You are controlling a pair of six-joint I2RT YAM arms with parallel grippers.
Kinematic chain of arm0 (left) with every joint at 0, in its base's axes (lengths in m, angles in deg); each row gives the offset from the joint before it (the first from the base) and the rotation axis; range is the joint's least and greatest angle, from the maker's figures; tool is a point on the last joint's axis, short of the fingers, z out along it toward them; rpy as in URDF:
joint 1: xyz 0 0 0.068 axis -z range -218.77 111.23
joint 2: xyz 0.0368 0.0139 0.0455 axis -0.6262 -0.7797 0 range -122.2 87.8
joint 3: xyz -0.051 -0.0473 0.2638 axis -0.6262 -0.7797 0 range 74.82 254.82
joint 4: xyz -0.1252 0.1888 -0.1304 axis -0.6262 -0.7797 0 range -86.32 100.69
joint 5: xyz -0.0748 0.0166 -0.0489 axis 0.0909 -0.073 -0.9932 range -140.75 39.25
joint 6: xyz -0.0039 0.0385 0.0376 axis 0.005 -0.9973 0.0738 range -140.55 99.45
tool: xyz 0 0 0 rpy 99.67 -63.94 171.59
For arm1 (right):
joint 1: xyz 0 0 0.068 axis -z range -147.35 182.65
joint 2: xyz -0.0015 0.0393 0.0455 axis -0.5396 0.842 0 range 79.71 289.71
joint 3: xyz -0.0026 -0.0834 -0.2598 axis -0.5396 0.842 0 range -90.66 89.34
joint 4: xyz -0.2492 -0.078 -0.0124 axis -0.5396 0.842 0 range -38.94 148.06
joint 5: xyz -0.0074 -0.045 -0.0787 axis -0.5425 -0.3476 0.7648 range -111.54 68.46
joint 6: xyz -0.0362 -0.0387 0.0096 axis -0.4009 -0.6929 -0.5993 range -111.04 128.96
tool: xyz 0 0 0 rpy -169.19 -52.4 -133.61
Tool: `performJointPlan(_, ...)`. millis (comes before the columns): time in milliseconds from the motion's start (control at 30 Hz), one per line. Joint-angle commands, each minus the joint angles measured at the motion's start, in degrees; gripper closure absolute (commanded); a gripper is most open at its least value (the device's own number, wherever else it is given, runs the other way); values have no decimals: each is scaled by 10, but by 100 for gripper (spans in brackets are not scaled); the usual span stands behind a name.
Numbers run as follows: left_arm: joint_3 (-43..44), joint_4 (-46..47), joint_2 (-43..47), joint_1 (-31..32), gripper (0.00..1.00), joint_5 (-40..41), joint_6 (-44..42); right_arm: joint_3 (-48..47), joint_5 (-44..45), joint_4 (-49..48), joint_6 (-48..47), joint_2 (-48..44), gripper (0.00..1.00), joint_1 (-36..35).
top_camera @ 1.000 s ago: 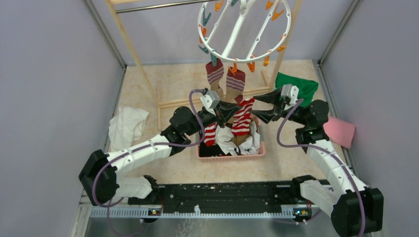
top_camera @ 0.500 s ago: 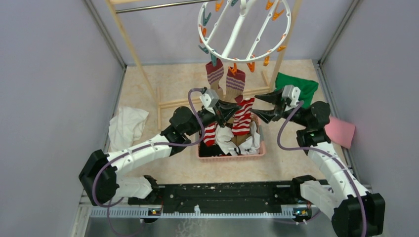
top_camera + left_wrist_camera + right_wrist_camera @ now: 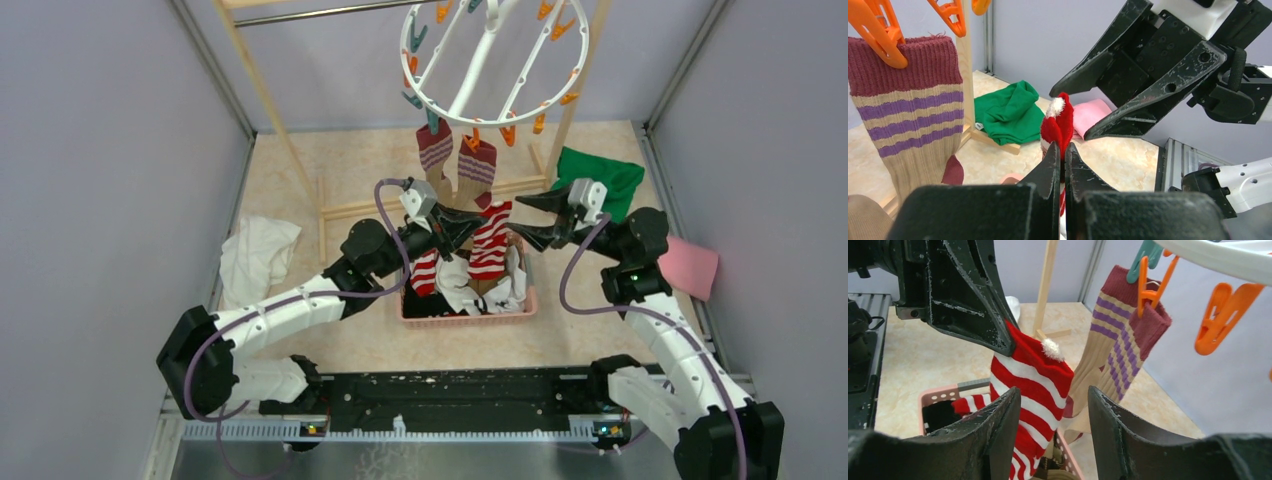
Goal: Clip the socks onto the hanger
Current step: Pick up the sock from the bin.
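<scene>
Nearest the arm bases, a pink basket (image 3: 468, 319) sits on the table (image 3: 340, 160) with more socks heaped in it. One red-and-white striped piece lies over its left side.

Just above the basket, the left pincer (image 3: 462, 228) is clamped on the top edge of a red-and-white striped sock (image 3: 490, 240), which hangs free below it. The left wrist view shows only a small fold of the cuff pinched between the fingertips, so the hold looks thin.

The right pincer (image 3: 515, 220) is spread wide beside the sock's upper right corner and touches nothing. In its own view the cuff sits between the two fingers.

The step in hand seems to be bringing this sock up to a peg. To do it well, the right pincer should close on the far corner of the cuff, well clear of the left fingertips. That would stretch a flat edge between the two arms. Any pull should be gentle, or the cuff may slip from the left hold.

Further back, two tan and maroon striped socks (image 3: 477, 165) hang from pegs on the round white hanger (image 3: 455, 117). A free orange peg (image 3: 1220, 315) hangs just to their right, so it looks like the natural target. The ring can swing, so a slow rise from below suits best.
</scene>
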Motion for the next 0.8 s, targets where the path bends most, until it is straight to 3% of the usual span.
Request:
performJointPlan(0,7,37,18,-2,100,-14,4,-12,-5,-19,-2,8,49,-21)
performJointPlan(367,11,38,15,-1,100,-67,6,-13,-45,-67,24,20,58,-26)
performJointPlan(467,15,36,13,-2,100,-72,0,-13,-68,-74,39,18,67,-27)
performJointPlan(567,19,26,16,-2,100,-68,-7,-13,-94,-66,38,6,83,-27)
performJointPlan(700,19,6,23,-2,100,-19,-1,-17,-123,-28,15,-19,99,-27)
performJointPlan(767,24,-12,22,-3,85,10,6,-20,-138,-10,10,-30,100,-27)
